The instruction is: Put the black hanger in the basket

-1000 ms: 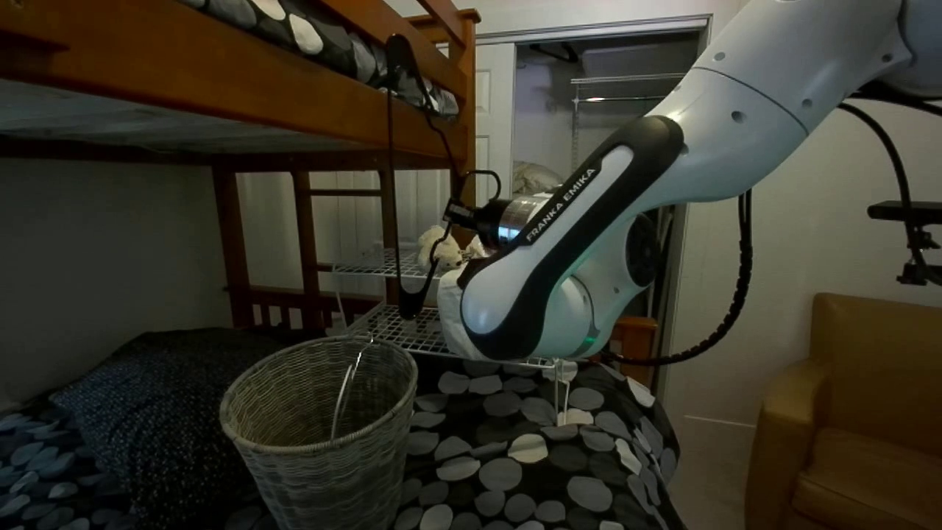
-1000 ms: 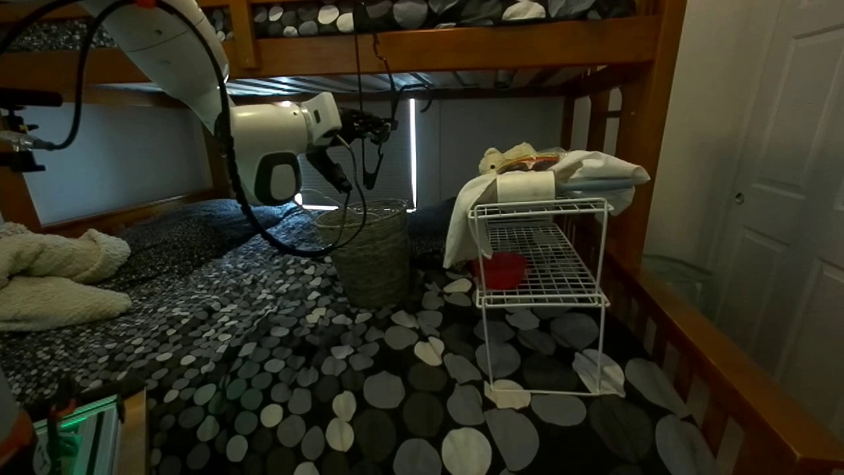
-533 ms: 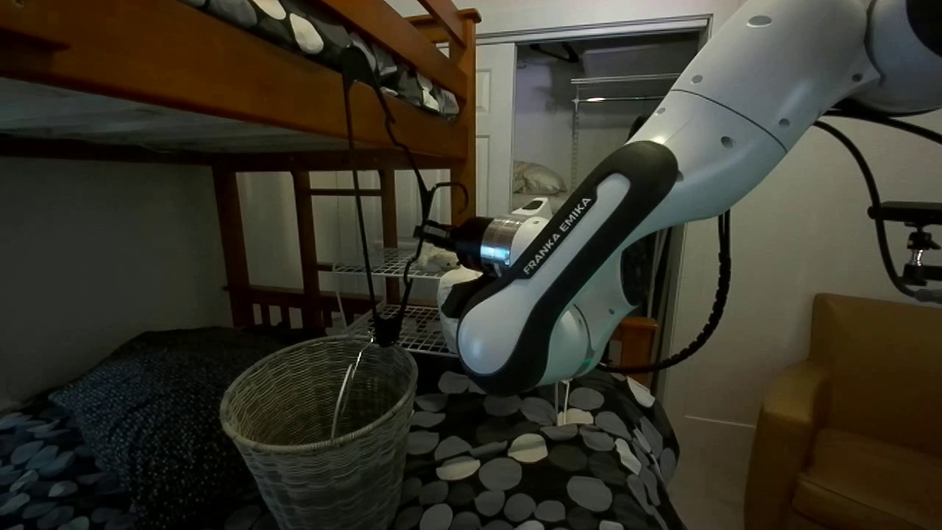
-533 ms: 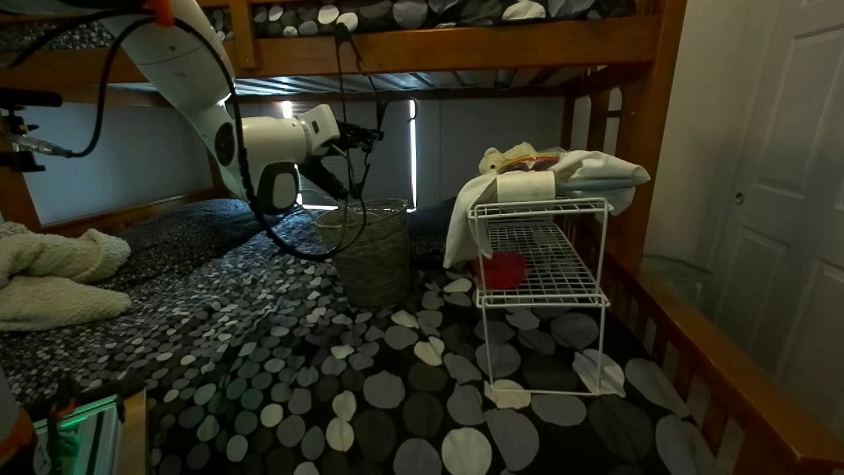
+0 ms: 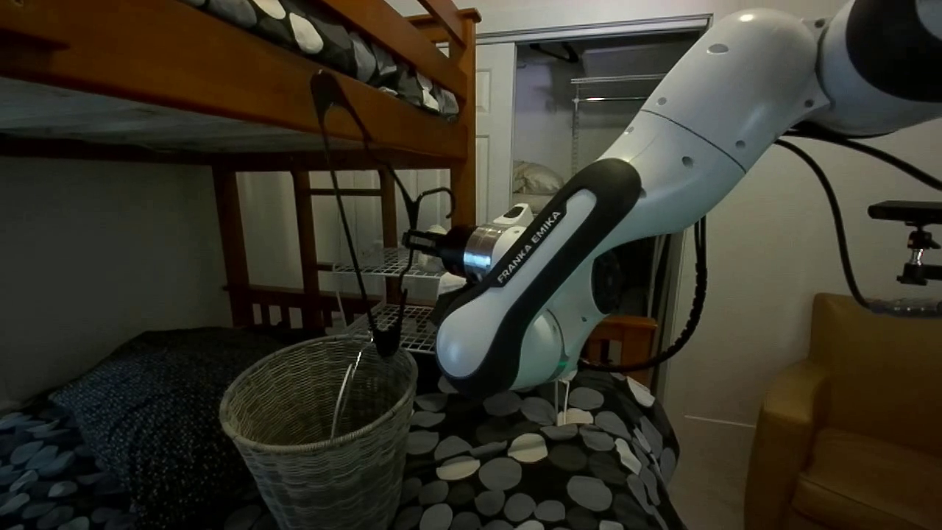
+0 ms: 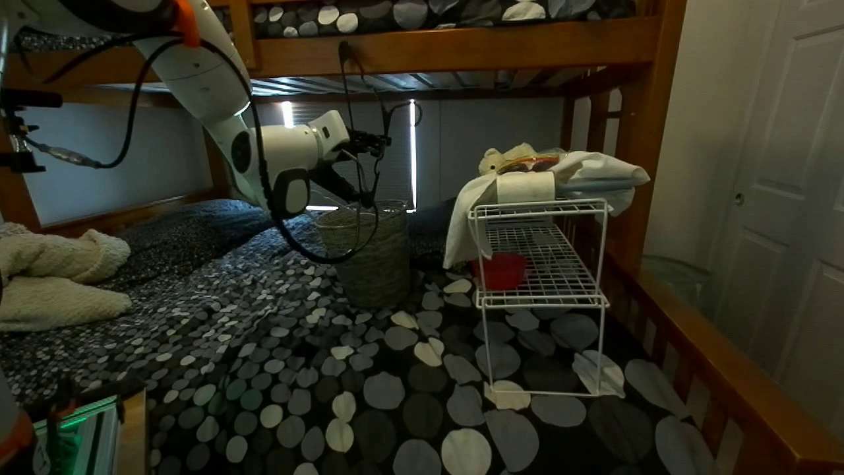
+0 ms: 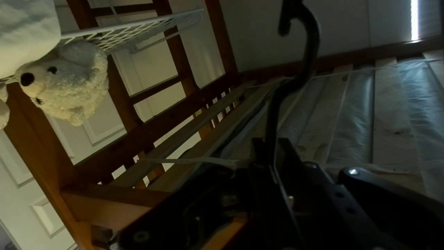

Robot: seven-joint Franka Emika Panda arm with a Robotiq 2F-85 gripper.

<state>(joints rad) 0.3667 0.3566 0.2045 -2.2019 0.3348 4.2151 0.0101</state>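
Note:
The black hanger (image 5: 410,210) is held sideways, with one arm end high and the other low, in both exterior views (image 6: 386,117). My gripper (image 5: 416,240) is opening around it near the neck. In an exterior view the low end overlaps the rim of the woven basket (image 5: 324,475); whether it is inside is unclear. The basket stands below on the bed, and its wall (image 6: 376,264) also shows in an exterior view. In the wrist view the hook (image 7: 311,41) rises from between my dark fingertips (image 7: 270,147). The basket is out of the wrist view.
A thin silver wire piece (image 5: 341,397) shows inside the basket. The upper bunk rail (image 6: 461,50) runs above, close to the hanger's high end in view. A white wire rack (image 6: 541,208) with a cloth, a plush toy (image 7: 69,80) and a red bowl (image 6: 504,271) stands beside the basket.
In an exterior view my gripper and the hanger have moved left and down. The hanger now leans more, and its low end has dropped from above the basket to overlap its rim.

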